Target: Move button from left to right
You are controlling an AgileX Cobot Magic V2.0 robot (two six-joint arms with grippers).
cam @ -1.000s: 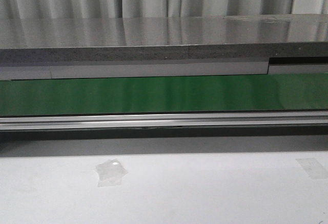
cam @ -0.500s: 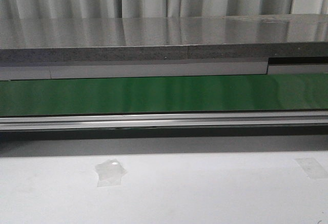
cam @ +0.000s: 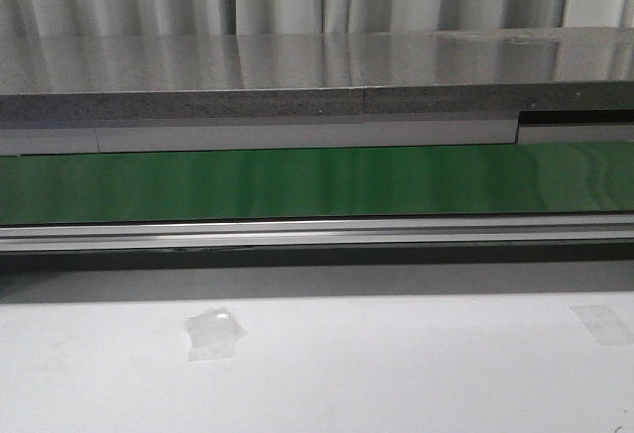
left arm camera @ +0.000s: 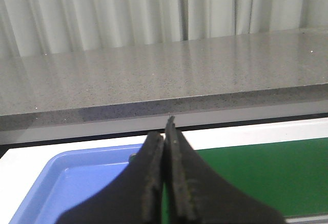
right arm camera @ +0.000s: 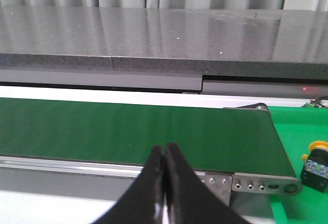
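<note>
A button (right arm camera: 313, 165) with a yellow round head on a black body sits on a green surface past the end of the conveyor, seen only in the right wrist view. My right gripper (right arm camera: 164, 149) is shut with nothing in it, over the near rail of the green belt (right arm camera: 128, 131), well apart from the button. My left gripper (left arm camera: 165, 131) is shut and empty, over the edge between a blue tray (left arm camera: 66, 183) and the green belt (left arm camera: 266, 172). Neither gripper shows in the front view.
The green conveyor belt (cam: 317, 183) runs across the front view with a metal rail (cam: 317, 233) before it and a grey stone shelf (cam: 297, 76) behind. Two tape patches (cam: 213, 332) lie on the white table. The belt's end bracket (right arm camera: 256, 184) is near the button.
</note>
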